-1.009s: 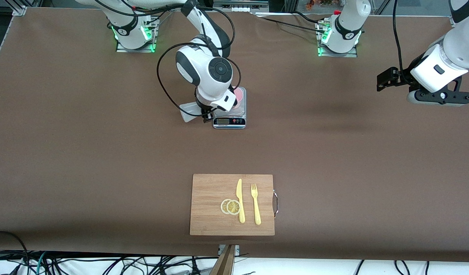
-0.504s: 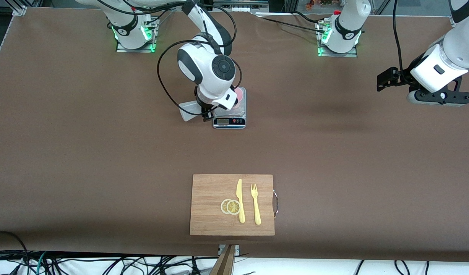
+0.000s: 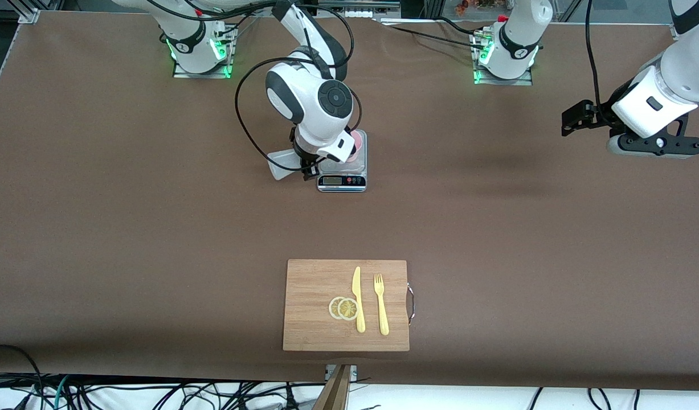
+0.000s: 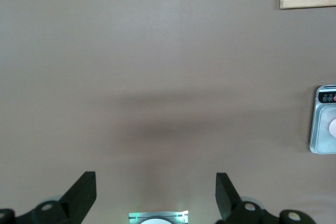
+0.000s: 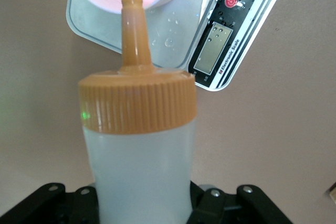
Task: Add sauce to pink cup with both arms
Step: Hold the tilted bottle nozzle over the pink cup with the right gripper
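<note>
Brown matte paper covers the whole counter (image 3: 127, 228), its surface faintly grained. We see the right end effector (image 3: 307, 168) clamped on the sauce bottle (image 5: 139, 156), a translucent whitish squeeze bottle with a ribbed orange cap. It is tipped sideways, and its tapered nozzle points at the rim of the pink cup (image 3: 358, 139). Over the last second the right arm's wrist has drifted slightly toward the robots' edge while the bottle stayed tilted, so we judge that pouring is under way or just ending.

That smooth pale pink cup stands on a grey kitchen scale (image 3: 342, 181), near the robots' edge of the counter, about midway along it. Water-like droplets bead on the scale's metal plate.

Over the left arm's end of the counter, the left end effector (image 4: 155, 195) waits with its fingers spread wide, holding nothing.

Near the camera's edge lies a wooden cutting board (image 3: 309, 285) with a yellow plastic knife (image 3: 358, 299), a fork (image 3: 381, 304) and two lemon slices (image 3: 343, 308).
</note>
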Motion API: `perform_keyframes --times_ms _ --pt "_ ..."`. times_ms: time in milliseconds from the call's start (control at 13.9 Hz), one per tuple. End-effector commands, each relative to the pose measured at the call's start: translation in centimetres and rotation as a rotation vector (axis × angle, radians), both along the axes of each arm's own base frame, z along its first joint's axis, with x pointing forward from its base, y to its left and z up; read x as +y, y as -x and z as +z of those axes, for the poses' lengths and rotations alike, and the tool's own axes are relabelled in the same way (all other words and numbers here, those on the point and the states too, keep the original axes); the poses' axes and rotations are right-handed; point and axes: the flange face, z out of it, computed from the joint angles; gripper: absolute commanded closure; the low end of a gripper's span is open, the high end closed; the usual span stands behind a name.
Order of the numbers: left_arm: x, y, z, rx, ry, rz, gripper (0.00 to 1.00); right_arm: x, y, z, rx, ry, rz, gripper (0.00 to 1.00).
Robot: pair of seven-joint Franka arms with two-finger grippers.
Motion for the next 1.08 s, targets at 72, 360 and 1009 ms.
perform_keyframes --times_ms 72,360,1009 --pt "0.0 0.1 0.8 0.001 0.006 -0.010 0.00 0.6 0.3 0.7 -0.016 0.020 0.004 1.00" --pt "0.0 0.1 0.8 0.001 0.006 -0.011 0.00 0.7 0.3 0.7 -0.016 0.018 0.009 1.00" --pt "0.1 0.1 0.8 0.001 0.006 -0.010 0.00 -0.3 -1.0 0.8 0.011 -0.039 -0.014 1.00"
